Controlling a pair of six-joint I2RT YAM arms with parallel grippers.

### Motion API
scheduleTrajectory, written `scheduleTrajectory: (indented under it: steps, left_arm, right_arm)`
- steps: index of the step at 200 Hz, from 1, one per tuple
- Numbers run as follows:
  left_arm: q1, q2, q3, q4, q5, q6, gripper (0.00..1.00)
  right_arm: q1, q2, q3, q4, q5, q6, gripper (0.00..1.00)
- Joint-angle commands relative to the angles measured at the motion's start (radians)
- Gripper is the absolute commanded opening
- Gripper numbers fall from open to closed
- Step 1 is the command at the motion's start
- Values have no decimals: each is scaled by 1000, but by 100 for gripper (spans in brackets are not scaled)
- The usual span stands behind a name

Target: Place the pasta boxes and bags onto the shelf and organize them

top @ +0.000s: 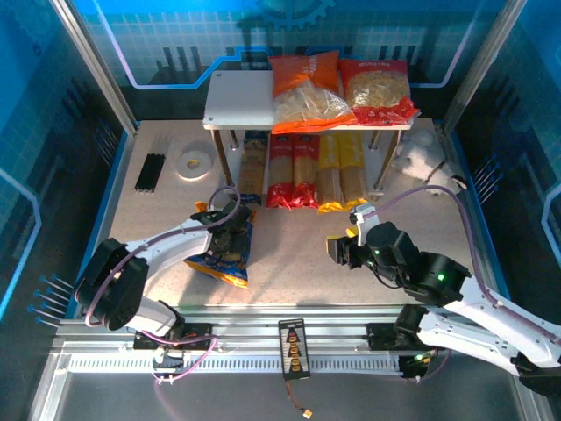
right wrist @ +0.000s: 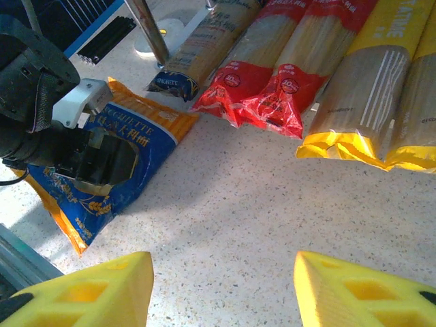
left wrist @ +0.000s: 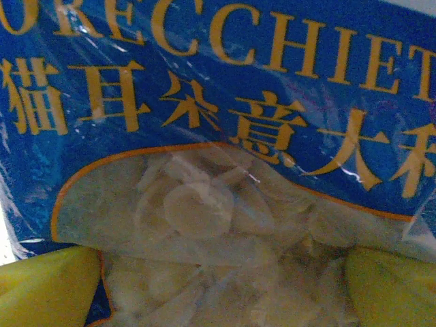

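Note:
The blue-orange bag lies flat on the table in front of the shelf. My left gripper is down on it, open, its yellow fingertips spread wide over the bag's clear window. The right wrist view shows that gripper on the bag. My right gripper hovers open over bare table, fingers apart with nothing between. The orange bag and red bag lie on the top board. Under it lie the pasta boxes: blue-and-yellow, two red, two yellow.
A white tape roll and black sticks lie at the back left. A white plush toy sits right of the shelf. A metal shelf post stands near the packs' ends. Blue walls enclose the table.

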Motion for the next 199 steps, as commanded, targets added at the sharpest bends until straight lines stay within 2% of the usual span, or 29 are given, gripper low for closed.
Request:
scheduleTrajectory:
  steps: [1, 12, 38, 100, 130, 150, 171, 199]
  left_arm:
    - [4, 18, -54, 2, 76, 19, 90]
    - [4, 10, -66, 5, 82, 19, 86]
    - [9, 10, -85, 18, 105, 20, 70]
    - [13, 6, -77, 27, 141, 32, 50]
    - [14, -6, -84, 22, 142, 38, 35]
    - [15, -31, -89, 16, 142, 39, 28]
    - [15, -66, -82, -8, 132, 45, 16]
    - [15, -144, -77, -45, 110, 56, 11]
  right_arm:
    - [10, 7, -11, 33, 14, 8, 58]
    - [9, 15, -10, 39, 11, 6, 58]
    - [6, 33, -11, 54, 0, 6, 58]
    - [5, 35, -2, 51, -7, 12, 58]
    - [5, 26, 0, 44, -3, 14, 58]
    - [5, 23, 5, 39, -2, 15, 58]
    - [5, 19, 8, 35, -6, 18, 58]
    - [5, 15, 9, 32, -6, 23, 58]
